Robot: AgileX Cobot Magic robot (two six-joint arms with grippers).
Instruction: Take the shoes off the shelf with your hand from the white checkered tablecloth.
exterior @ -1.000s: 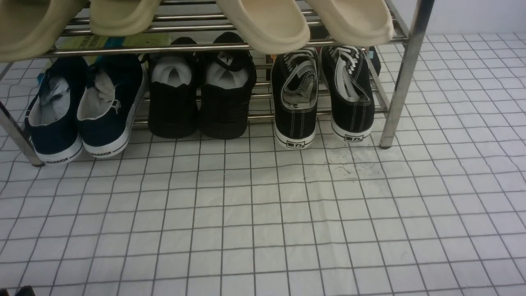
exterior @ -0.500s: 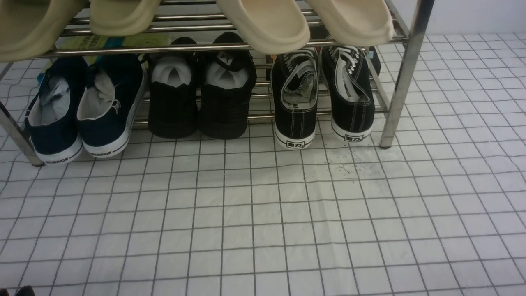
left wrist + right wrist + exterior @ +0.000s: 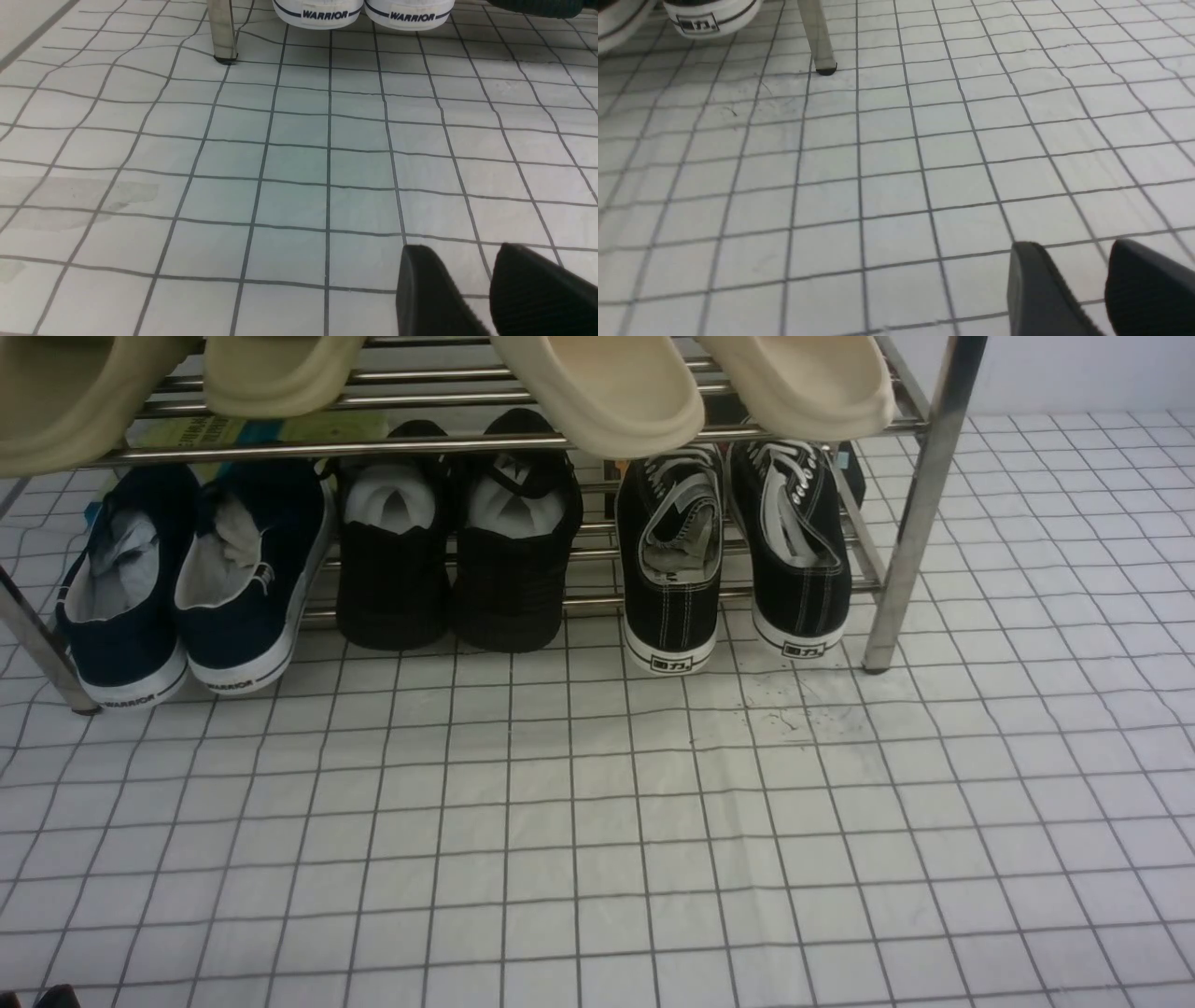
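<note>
1. Right wrist view: the black angular right gripper (image 3: 1069, 245) hovers low over the cloth, its ribbed matte fingers (image 3: 1036, 289) parted with nothing between; the left gripper (image 3: 460, 247) is likewise parted and empty
2. Beneath both spreads the white checkered tablecloth (image 3: 597, 821), thin dark grid, slightly creased, open cloth reaching to the rack
3. The black canvas lace-up sneakers (image 3: 672, 588), white-laced and white-soled, sit on the lowest tier of the chrome round-bar shoe rack (image 3: 920, 504), heels jutting past the front bar, near its right square post
4. All-black paper-stuffed shoes (image 3: 457, 569) and navy white-soled sneakers (image 3: 187, 607) stand to their left; smooth beige slippers (image 3: 607, 387) overhang them
</note>
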